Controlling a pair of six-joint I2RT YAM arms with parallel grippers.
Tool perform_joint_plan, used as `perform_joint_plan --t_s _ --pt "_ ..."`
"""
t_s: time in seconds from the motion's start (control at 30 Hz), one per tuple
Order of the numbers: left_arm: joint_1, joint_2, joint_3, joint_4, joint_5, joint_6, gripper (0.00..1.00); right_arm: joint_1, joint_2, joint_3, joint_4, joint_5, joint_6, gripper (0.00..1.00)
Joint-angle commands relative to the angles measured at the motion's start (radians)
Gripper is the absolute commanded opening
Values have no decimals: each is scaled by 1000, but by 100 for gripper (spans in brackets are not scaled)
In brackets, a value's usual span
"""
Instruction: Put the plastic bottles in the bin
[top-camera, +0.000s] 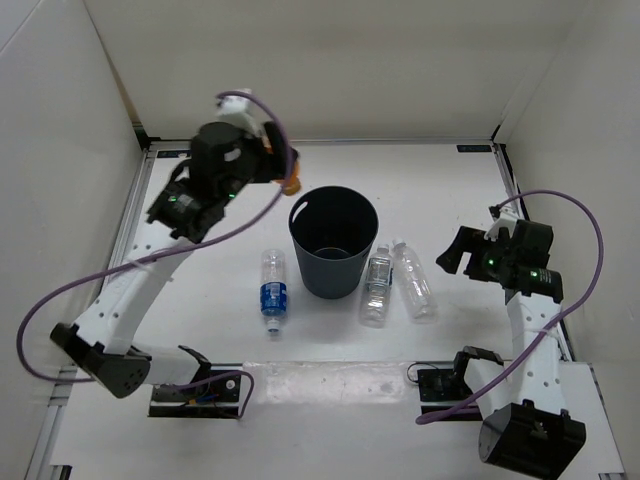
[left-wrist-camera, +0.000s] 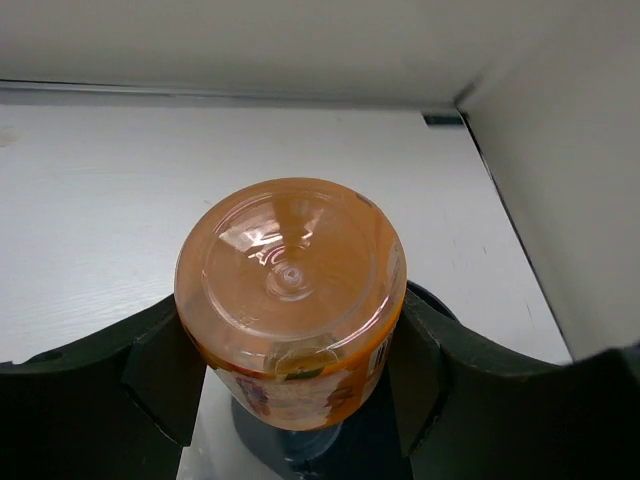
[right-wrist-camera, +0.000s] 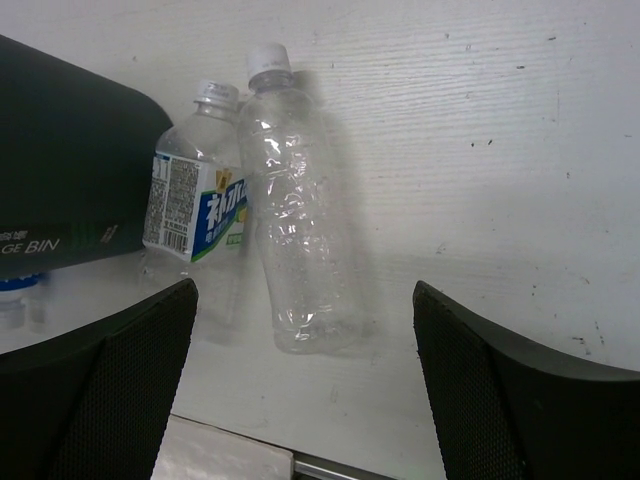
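Gripping the short orange bottle (left-wrist-camera: 290, 270) by its sides, the left gripper (left-wrist-camera: 288, 375) has its two dark fingers pressed against opposite flanks. The bottle's base is turned toward the wrist camera and its printed label shows below. In the top view that bottle hangs in the air just beside the far-left rim of the bin (top-camera: 335, 270). Whether any part of it is over the opening cannot be told.

The bin stands upright in the middle of the white table (top-camera: 450, 180). Three more bottles lie on their sides around it.

- **Blue-labelled bottle** (top-camera: 273, 292): it lies left of the bin, near the wall but apart from it, with its cap toward the near edge.
- **Grey-labelled bottle** (top-camera: 377, 285): it lies just beside the bin's wall on the right.
- **Unlabelled clear bottle** (top-camera: 413, 282): it lies beside the grey-labelled one on its outer side. Both caps point toward the far side of the table.

The right gripper (right-wrist-camera: 305, 290) hovers to the right of this pair. Its fingers are spread wide with nothing held between them. In its wrist view the two bottles lie ahead, framed by the gap and close together near their caps, with their bases spread apart. The bin's dark wall stands at the left, next to the grey-labelled bottle. Both bottles lie between this gripper and the bin, the unlabelled one nearer the fingers. The left arm reaches across the far-left part of the table, and its purple cable (top-camera: 262, 205) arcs past the bin's left side.
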Motion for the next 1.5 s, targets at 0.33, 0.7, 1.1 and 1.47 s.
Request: perform_joint_plan --t_s 0.33,0.7,1.1,1.47 --pt "-316 127 -2 57 -79 123 64 -23 -18 -17 39 -24 53 90" --pt "-312 190 26 -11 -105 130 98 15 -7 33 41 35 10 90" --pt "-117 175 143 -80 -209 146 100 193 46 101 3 282 -514 90" --pt "128 26 -199 -236 -172 -124 100 241 99 52 -166 210 -646 90"
